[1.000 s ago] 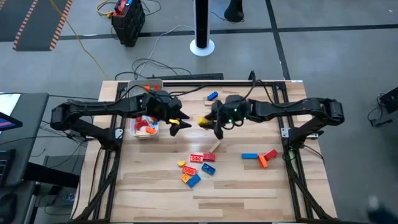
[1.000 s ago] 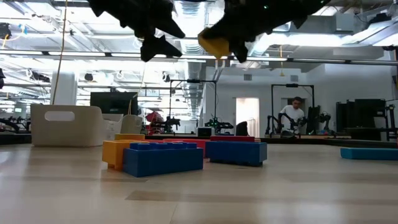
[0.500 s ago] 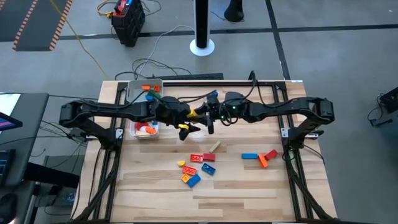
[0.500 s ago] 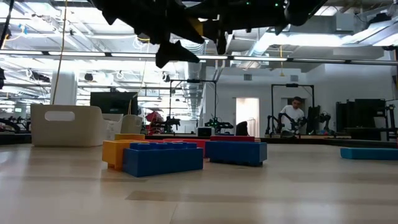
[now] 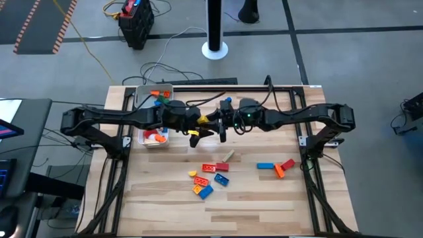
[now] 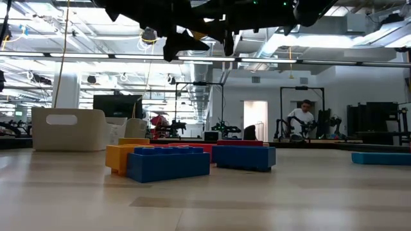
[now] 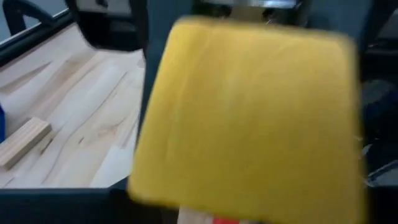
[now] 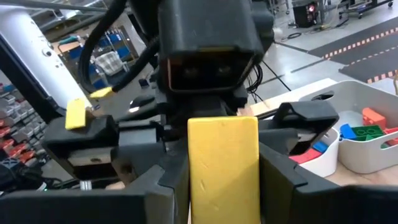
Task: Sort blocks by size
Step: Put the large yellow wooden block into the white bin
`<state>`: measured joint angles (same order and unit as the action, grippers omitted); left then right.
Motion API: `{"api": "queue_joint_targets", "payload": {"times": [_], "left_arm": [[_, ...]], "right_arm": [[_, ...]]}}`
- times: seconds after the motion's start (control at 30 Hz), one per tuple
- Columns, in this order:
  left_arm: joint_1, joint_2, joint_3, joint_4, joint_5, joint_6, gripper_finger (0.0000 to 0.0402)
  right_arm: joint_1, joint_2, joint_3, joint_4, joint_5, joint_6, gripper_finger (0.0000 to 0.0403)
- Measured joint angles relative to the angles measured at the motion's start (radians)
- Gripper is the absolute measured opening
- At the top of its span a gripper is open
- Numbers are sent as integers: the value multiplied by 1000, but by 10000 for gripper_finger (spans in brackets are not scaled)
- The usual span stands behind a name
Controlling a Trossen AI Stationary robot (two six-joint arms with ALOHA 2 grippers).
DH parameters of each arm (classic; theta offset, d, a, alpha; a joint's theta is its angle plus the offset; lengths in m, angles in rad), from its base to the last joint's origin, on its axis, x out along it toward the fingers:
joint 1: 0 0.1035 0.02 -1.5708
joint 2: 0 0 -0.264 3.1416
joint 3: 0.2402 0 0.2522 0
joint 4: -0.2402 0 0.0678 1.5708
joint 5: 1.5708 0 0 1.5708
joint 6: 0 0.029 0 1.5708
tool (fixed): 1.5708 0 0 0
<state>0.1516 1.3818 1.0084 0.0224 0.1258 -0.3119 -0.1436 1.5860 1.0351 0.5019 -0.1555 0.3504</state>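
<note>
Both fingers [image 8: 222,171] grip yellow block [image 8: 222,163].

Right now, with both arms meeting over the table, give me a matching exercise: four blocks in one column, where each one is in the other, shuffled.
Blocks:
1. yellow block
2. tan block
3. light blue bar
4. dark blue block

Places:
A. on the table, next to a red block and an orange block
B. near the table's far edge
C. in the air, clamped in the right gripper jaws, the open left gripper facing it
D. alone on the table, between the grippers and the mixed pile

Pairs: 1-C, 2-D, 3-A, 4-B
</note>
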Motion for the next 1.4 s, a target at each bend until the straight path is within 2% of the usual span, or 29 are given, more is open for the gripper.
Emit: {"api": "queue_joint_targets", "payload": {"times": [0.2,0.4,0.67,0.87,1.0,1.13,1.4], "left_arm": [[2,-15,0,9,-9,3,138],[5,-14,-1,36,-18,5,127],[6,-13,-2,36,-54,-21,124],[7,-17,1,4,-72,-27,124],[18,-63,2,-183,-93,-27,124],[52,-141,2,-444,-207,-31,126],[182,-264,2,-764,-356,-67,129]], "right_arm": [[0,-1,0,-9,-2,-4,153],[-1,-4,2,-30,-34,-3,154],[-24,-50,1,-169,-34,11,242],[-57,-127,-2,-321,-52,-31,255],[-78,-184,-2,-475,-52,-66,256],[-90,-216,-2,-606,-45,-90,257],[-70,-205,-2,-624,-7,-83,258]]}}
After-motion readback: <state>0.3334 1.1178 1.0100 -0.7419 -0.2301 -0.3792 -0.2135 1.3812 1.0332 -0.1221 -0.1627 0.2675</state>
